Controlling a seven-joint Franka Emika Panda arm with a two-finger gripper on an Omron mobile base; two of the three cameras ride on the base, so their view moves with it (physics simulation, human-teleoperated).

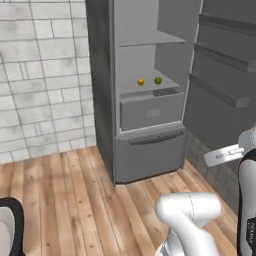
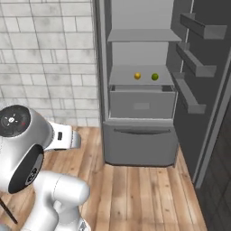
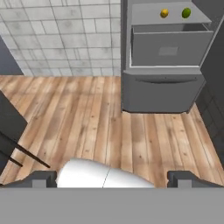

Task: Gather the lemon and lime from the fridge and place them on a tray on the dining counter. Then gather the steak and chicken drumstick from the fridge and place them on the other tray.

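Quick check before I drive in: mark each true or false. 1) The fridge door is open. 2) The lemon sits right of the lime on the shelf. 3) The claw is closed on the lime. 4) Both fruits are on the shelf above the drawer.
1) True: the fridge stands open, door shelves showing.
2) False: the lemon lies left of the lime.
3) False: the claw is open, empty, away from the fridge.
4) True: both rest just above the drawer.

Bare wood floor leads to the fridge, whose door stands open.
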